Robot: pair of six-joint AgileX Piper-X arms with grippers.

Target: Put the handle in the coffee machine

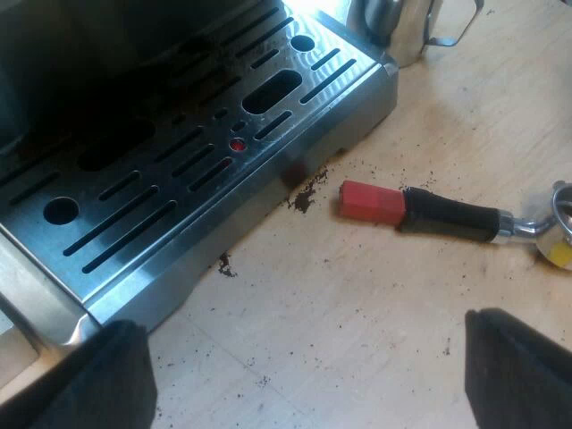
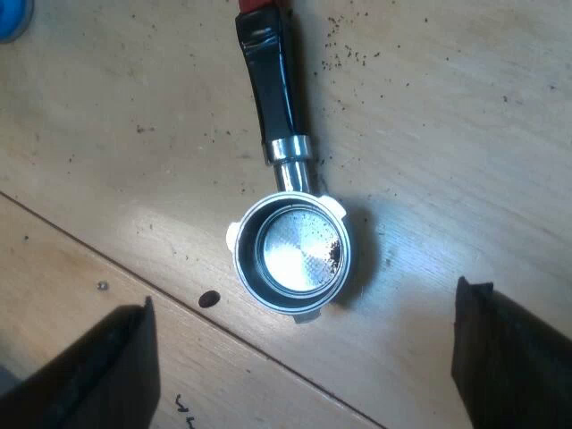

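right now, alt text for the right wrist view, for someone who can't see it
A metal holder lies loose on a wooden table, basket facing up with a few coffee grounds inside, its dark handle ending in red. The right gripper is open above it, holding nothing.

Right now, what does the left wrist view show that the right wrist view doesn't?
Left wrist view: the espresso machine's drip tray and a metal jug by it. Right wrist view: the filter basket seen from above, plus a blue object. Both: the holder lying loose on the wooden table, coffee grounds scattered about.
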